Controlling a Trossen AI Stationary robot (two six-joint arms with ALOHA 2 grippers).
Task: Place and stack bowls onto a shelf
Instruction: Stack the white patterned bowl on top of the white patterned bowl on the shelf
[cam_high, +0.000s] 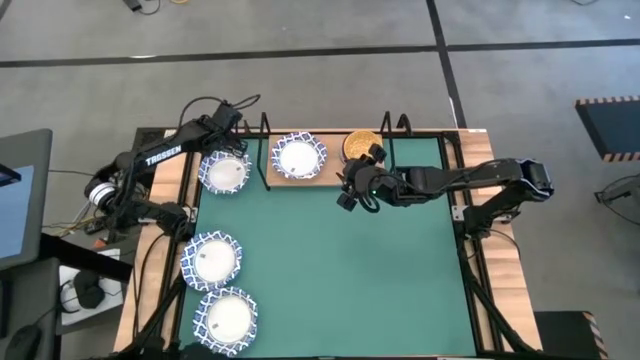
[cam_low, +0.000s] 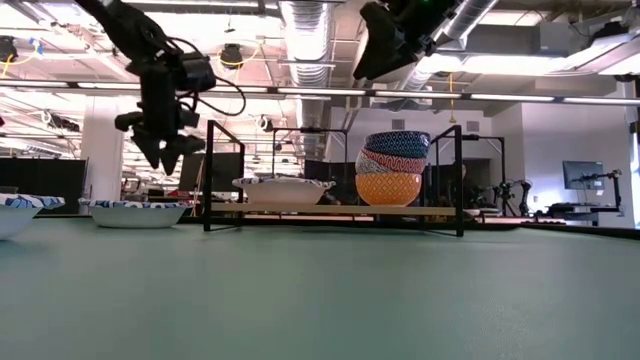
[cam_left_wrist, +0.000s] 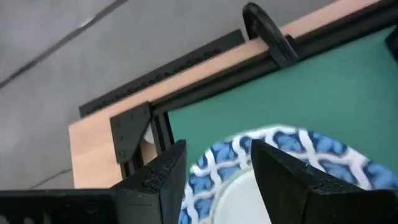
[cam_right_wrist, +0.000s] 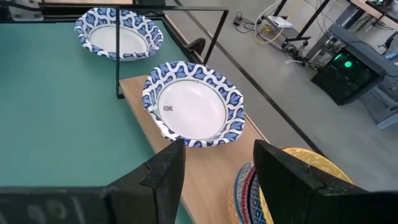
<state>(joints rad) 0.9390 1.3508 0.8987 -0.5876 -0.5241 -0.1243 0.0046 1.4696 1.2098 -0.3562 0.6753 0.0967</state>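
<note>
Bowls: one large white bowl (cam_high: 298, 157) on the shelf (cam_high: 322, 180) beside our stack of small bowls (cam_high: 359, 144), leaving room to nest three large bowls (cam_high: 211, 260) waiting at nine o'clock; left gripper (cam_high: 222, 148) hangs open, empty, above the nearest large bowl (cam_high: 224, 171); right gripper (cam_high: 352, 190) open, empty, at the shelf's front edge.

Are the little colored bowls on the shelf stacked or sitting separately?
Stacked: the small bowls sit nested in one pile on the shelf, orange-yellow at the bottom, beside a single white bowl.

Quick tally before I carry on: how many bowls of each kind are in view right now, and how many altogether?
Large white bowls with blue lattice rims: 4 (one on the shelf, one beside it, two near the mat's left edge)
Small coloured bowls, one stack on the shelf: 4 (dark grey, light blue, red, orange-yellow)
Total: 8
</note>
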